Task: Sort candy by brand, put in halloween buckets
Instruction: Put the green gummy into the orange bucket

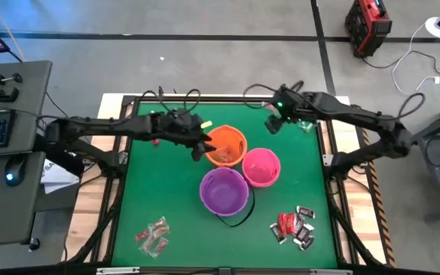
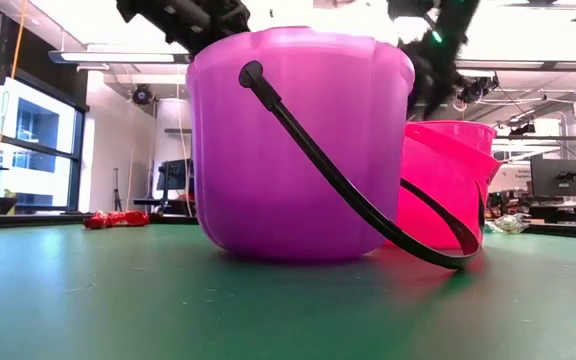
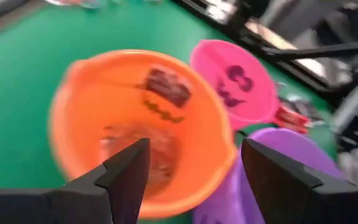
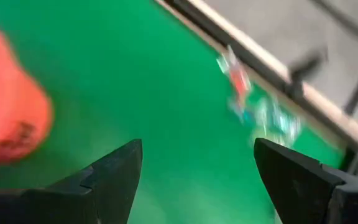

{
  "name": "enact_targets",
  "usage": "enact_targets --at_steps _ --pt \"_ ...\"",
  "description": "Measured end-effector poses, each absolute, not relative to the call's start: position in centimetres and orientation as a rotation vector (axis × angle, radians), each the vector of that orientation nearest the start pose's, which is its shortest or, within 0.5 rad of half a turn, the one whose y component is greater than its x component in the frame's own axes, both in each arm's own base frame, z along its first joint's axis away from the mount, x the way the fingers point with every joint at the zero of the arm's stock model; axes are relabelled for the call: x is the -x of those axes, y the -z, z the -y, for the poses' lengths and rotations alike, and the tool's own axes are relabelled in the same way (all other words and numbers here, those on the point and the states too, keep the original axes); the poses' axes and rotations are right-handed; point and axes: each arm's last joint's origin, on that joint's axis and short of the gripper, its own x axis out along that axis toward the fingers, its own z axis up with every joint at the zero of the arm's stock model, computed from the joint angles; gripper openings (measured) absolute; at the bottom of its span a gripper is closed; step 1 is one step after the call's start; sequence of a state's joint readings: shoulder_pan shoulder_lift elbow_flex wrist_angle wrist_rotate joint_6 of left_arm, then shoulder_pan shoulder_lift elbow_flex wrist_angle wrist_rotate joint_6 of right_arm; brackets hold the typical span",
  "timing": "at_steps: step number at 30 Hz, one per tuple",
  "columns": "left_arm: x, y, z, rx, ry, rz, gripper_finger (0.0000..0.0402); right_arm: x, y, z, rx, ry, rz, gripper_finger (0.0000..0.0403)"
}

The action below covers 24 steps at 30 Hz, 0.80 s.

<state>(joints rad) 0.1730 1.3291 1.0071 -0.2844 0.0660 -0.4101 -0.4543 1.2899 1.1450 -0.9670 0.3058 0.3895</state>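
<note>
Three halloween buckets stand mid-table: orange (image 1: pixel 228 147), pink (image 1: pixel 261 166) and purple (image 1: pixel 224 191), whose black handle (image 2: pixel 348 190) hangs down to the table. My left gripper (image 3: pixel 194 155) hovers open over the orange bucket's (image 3: pixel 135 124) left rim, touching nothing. A dark printed face (image 3: pixel 166 87) shows inside the bucket's mouth, with brown pieces on its bottom. My right gripper (image 1: pixel 272 124) is open above the table at the far right, pointing down toward blurred green-and-clear candy (image 4: pixel 272 118) on the cloth.
A pile of red and dark candy (image 1: pixel 295 227) lies near the front right, and red-and-clear pieces (image 1: pixel 153 235) lie at the front left. A red candy (image 2: pixel 116 218) lies far left. The table's wooden far edge (image 4: pixel 278 68) runs just beyond the right gripper's candy.
</note>
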Motion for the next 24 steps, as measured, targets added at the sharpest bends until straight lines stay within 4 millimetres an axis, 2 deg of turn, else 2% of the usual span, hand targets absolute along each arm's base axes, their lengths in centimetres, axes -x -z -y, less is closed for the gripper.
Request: enact_targets --at_steps 6,10,14,17,24 --pt "-26.1 -30.3 -4.4 0.433 -0.425 -0.455 0.0241 -15.3 -22.8 13.9 -0.875 1.334 -0.936 0.0303" --pt "-25.7 -30.6 -4.7 0.412 -0.472 -0.427 0.0241 -13.6 -19.1 15.3 -1.011 1.509 -0.814 0.0303" --pt "-25.8 -30.4 -4.9 0.41 -0.469 -0.443 0.0241 -12.7 -17.0 15.8 -1.068 1.654 -0.758 0.0298" --pt "-25.8 -30.3 -4.8 0.422 -0.454 -0.453 0.0241 -12.2 -16.3 15.7 -1.067 1.769 -0.75 0.0286" --pt "-25.8 -30.3 -4.7 0.422 -0.452 -0.457 0.0241 -12.7 -15.1 16.4 -1.047 1.803 -0.745 0.025"
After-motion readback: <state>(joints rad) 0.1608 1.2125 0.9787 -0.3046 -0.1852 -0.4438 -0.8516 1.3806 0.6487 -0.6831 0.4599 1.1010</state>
